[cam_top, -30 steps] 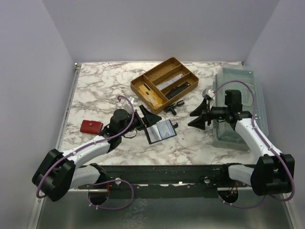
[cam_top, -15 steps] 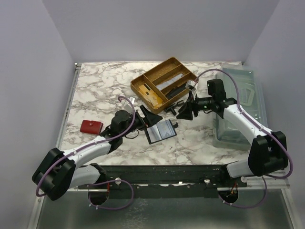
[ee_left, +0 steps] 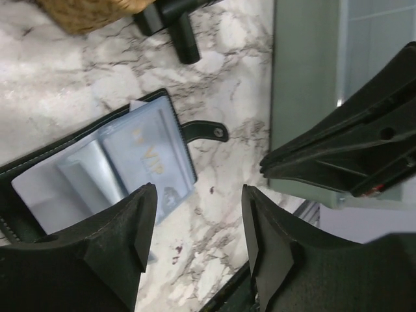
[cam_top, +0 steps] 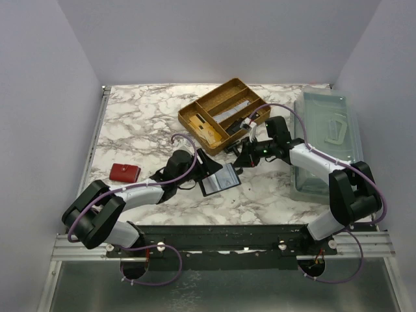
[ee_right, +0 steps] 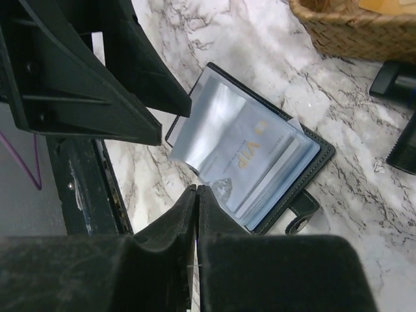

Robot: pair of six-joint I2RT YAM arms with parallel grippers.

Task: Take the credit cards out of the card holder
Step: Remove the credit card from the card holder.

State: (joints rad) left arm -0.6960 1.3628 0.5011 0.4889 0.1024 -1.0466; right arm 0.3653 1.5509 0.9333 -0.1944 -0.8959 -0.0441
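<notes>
The black card holder (cam_top: 220,179) lies open on the marble table, snap tab to the right. Pale grey-blue credit cards (ee_right: 260,146) with gold "VIP" print sit in its clear sleeves, one sleeve page curling up; they also show in the left wrist view as cards (ee_left: 146,146). My right gripper (ee_right: 196,188) is shut, its tips at the near edge of the top sleeve, with nothing visible between them. My left gripper (ee_left: 199,190) is open above the holder's back edge. From above, the left gripper (cam_top: 205,162) and the right gripper (cam_top: 242,158) flank the holder.
A golden divided tray (cam_top: 224,114) with small items stands behind the holder. A black T-shaped tool (cam_top: 234,146) lies by it. A red case (cam_top: 124,172) sits at the left. A clear plastic bin (cam_top: 328,140) fills the right side.
The right arm swung left from the bin to the holder and its jaws closed. The left gripper shifted toward the holder and its jaws narrowed.
</notes>
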